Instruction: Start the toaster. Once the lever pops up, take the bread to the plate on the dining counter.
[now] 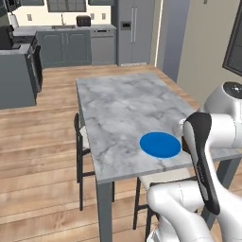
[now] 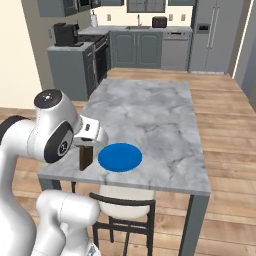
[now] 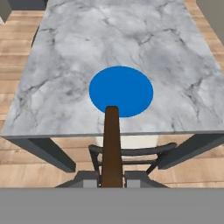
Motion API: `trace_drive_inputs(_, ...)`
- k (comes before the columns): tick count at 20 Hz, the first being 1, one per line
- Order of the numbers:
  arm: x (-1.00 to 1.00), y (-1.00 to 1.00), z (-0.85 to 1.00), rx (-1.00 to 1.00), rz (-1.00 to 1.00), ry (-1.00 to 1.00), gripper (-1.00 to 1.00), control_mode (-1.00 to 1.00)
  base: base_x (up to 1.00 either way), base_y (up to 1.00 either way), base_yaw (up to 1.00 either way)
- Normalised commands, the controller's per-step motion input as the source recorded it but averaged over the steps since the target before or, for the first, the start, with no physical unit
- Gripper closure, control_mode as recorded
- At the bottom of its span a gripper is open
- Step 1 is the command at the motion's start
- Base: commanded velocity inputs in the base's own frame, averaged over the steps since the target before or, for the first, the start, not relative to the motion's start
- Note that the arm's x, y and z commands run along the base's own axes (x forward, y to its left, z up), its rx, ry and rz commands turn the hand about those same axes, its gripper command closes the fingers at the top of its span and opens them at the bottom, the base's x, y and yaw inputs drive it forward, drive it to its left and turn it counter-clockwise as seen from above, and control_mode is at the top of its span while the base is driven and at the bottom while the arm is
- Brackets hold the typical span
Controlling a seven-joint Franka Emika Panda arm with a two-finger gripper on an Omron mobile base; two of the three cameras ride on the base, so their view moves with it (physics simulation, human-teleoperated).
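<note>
Meanwhile, the blue plate (image 3: 121,91) lay bare on the marble dining counter (image 1: 123,104), just ahead of the pincer (image 3: 112,178), which was clenched on the bread (image 3: 112,144), a dark brown slice held edge-on between its fingertips. In the right base view the bread (image 2: 86,158) hung upright beside the plate (image 2: 120,157), above the counter's near edge. Below the pincer stood a dark chair (image 3: 131,153) with a pale seat, on a wooden floor (image 1: 42,160). Far beyond it, the toaster (image 2: 159,21) sat on the kitchen worktop near grey cabinets (image 2: 145,47) and a steel fridge (image 2: 215,35).
</note>
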Motion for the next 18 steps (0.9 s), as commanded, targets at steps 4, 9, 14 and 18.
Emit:
trace_drive_inputs(4, 0.0, 0.0, 0.0, 0.0, 0.0, 0.0, 1.0, 1.0, 0.49, 0.02, 0.0)
trace_drive_inputs(9, 0.0, 0.0, 0.0, 0.0, 0.0, 0.0, 1.0, 1.0, 0.38, 0.01, 0.0)
trace_drive_inputs(14, 0.18, 0.0, -0.02, 0.0, 0.0, 0.0, 1.0, -1.0, 0.22, 0.0, 0.0)
trace_drive_inputs(18, 0.56, 0.0, -0.14, 0.03, 0.03, -0.09, 1.0, -1.0, 0.0, 0.0, 0.0)
